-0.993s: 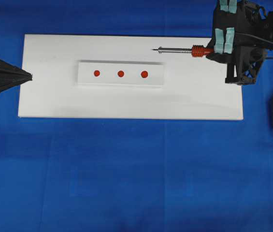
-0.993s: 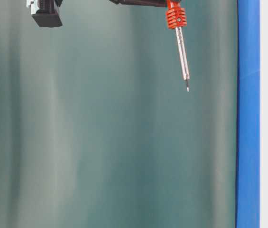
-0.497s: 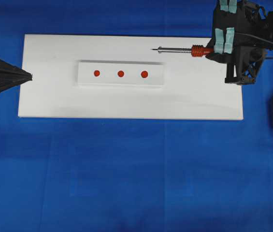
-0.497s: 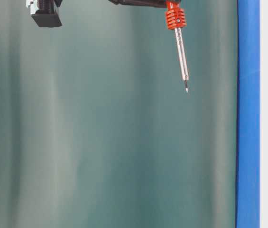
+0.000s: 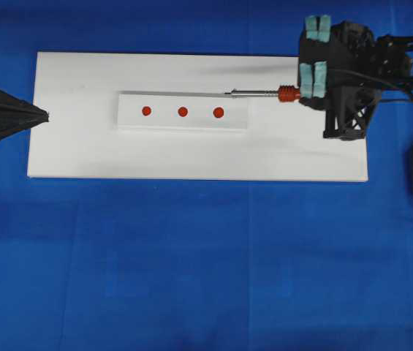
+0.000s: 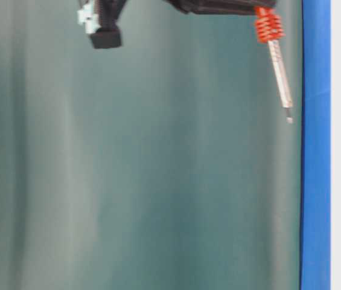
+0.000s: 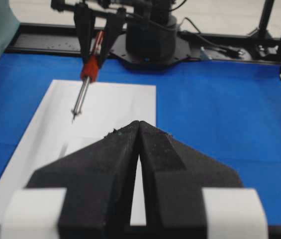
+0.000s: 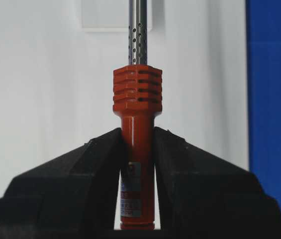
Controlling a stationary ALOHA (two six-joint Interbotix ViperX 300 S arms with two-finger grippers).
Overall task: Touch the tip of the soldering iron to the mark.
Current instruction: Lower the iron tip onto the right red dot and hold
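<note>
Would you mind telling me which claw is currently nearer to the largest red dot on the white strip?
The right claw, holding the soldering iron, sits just right of the mark. The left claw rests at the board's far left edge, beyond the other two dots.

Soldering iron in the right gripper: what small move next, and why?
Probably ease the red-handled, silver-shafted soldering iron further down and toward the camera, onto the nearest red dot, the mark. The right gripper clamps the handle; the overhead view shows the tip at the white strip's far edge, and the table-level view shows it above the board.
</note>
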